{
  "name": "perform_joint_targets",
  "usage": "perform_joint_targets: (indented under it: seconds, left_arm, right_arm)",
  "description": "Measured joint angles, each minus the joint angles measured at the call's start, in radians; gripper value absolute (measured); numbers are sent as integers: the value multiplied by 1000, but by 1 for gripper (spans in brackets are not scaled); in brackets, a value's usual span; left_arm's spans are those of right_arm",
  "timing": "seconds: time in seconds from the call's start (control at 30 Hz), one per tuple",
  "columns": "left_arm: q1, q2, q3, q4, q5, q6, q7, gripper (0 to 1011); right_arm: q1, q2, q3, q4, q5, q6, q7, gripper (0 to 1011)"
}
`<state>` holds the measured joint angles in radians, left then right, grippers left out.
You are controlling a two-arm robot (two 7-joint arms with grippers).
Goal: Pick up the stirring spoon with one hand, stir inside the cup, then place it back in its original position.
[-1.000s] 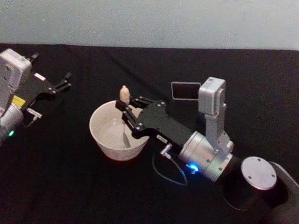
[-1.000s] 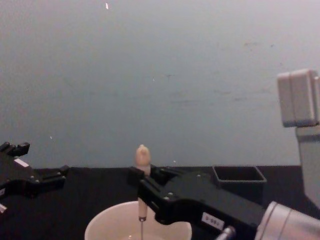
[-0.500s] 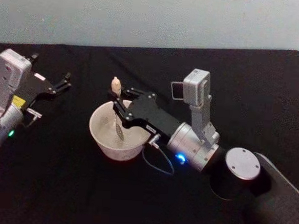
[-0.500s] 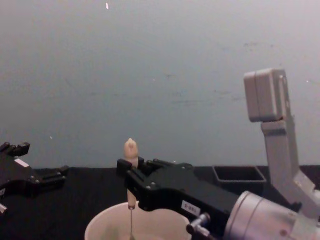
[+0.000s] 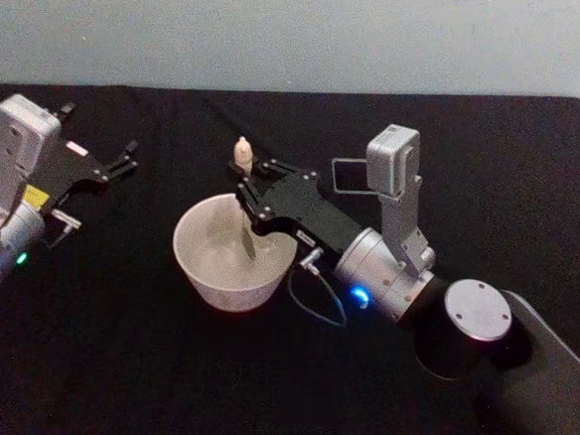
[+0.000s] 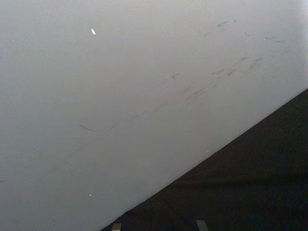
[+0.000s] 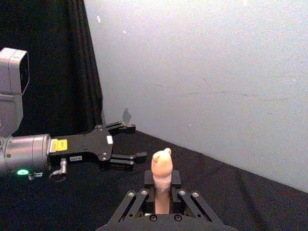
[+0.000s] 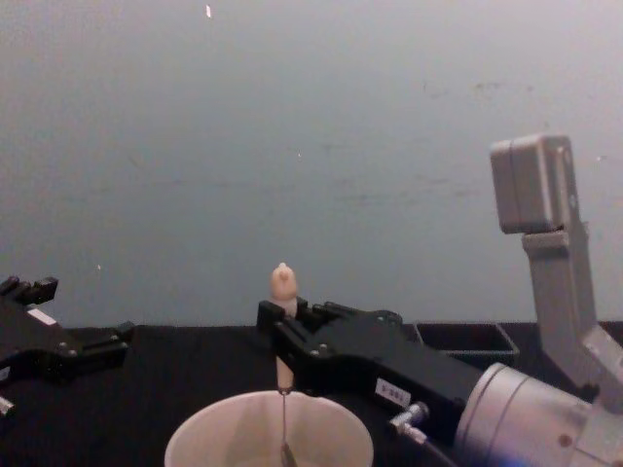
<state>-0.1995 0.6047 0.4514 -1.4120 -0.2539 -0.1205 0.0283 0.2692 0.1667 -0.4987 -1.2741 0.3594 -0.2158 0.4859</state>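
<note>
My right gripper is shut on the stirring spoon and holds it upright over the cup, a wide cream-white bowl near the table's middle. The beige knobbed handle sticks up above the fingers, and the thin dark shaft runs down into the cup, its small bowl inside. The right wrist view shows the handle clamped between the fingers. The dark grey square holder stands behind the right arm, partly hidden by it. My left gripper is parked at the far left, its two fingers wide apart, holding nothing.
A black cloth covers the table, with a pale wall behind it. A thin cable loop hangs off the right wrist beside the cup. Free cloth lies in front of the cup and between the cup and the left arm.
The right gripper swung the spoon left across the cup, then back right and toward the far side. The left arm has stayed put.
</note>
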Motion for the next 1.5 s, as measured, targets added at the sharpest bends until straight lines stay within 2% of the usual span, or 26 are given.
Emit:
perform_joint_targets:
  seconds: [0.2, 0.53, 0.87, 1.17, 1.5]
  left_arm:
    - [0, 0, 0, 0, 0, 0, 0, 1001]
    - [0, 0, 0, 0, 0, 0, 0, 1001]
    - [0, 0, 0, 0, 0, 0, 0, 1001]
    - [0, 0, 0, 0, 0, 0, 0, 1001]
    - [0, 0, 0, 0, 0, 0, 0, 1001]
  right_arm:
    - [-13, 10, 11, -20, 2, 1, 3, 186]
    - [-53, 46, 21, -88, 33, 14, 30, 186]
    - [-93, 85, -3, -138, 37, 16, 59, 186]
    - [-92, 74, -26, -144, 36, 19, 59, 186]
    - [-43, 21, -43, -80, 11, 5, 33, 186]
